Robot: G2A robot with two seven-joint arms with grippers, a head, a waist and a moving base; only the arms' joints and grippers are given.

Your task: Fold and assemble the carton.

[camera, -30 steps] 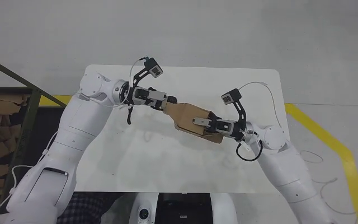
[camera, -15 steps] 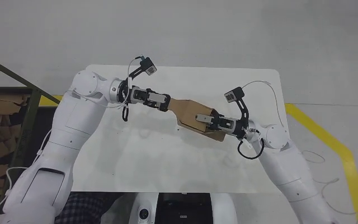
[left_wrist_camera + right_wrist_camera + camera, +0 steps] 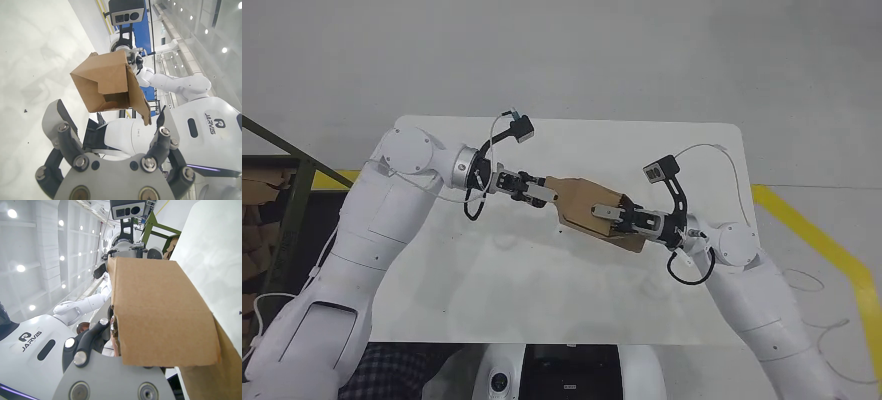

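The brown cardboard carton (image 3: 582, 200), one end open with loose flaps, is held over the middle of the white counter (image 3: 492, 290), its other end clamped in the right hand (image 3: 610, 215). The left hand (image 3: 540, 193) sits just beside the open end, fingers spread wide.

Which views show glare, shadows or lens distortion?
Top view: flat, even light, no hard shadows or glare on the table. Left wrist view: ceiling lamps flare as small hot spots, straight lines bow toward the edges, carton interior dark. Right wrist view: lamps bloom more strongly; same wide-angle bowing.
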